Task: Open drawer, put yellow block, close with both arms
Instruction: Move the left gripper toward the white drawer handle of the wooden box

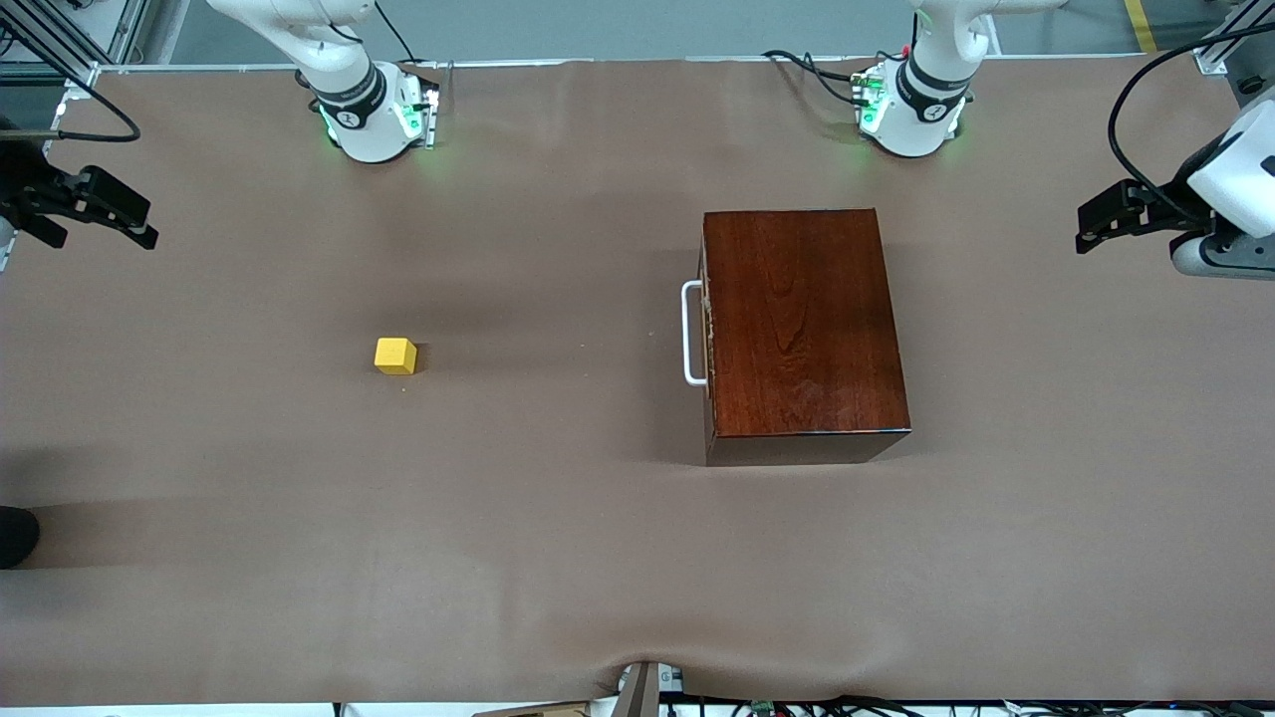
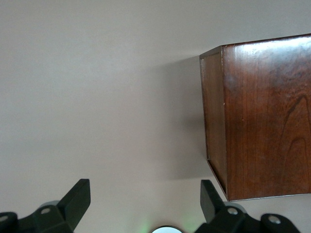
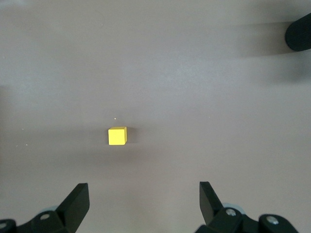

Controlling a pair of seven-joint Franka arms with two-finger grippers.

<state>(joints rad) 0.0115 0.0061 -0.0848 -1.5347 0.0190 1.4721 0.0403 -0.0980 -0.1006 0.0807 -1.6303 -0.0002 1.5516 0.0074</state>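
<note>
Your drawer (image 1: pixel 705 334) sits shut; yellow block (image 1: pixel 395 356) well apart from it toward the right arm's end. Left gripper (image 2: pixel 146 201) and right gripper (image 3: pixel 144 201) both hang wide, empty, over the bench (image 1: pixel 558 538).

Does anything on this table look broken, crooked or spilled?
Nothing stands out. The dark wooden box sits flat with its drawer shut, white handle facing the yellow block, which rests alone on the table. The left gripper and right gripper wait open at the table's ends.
</note>
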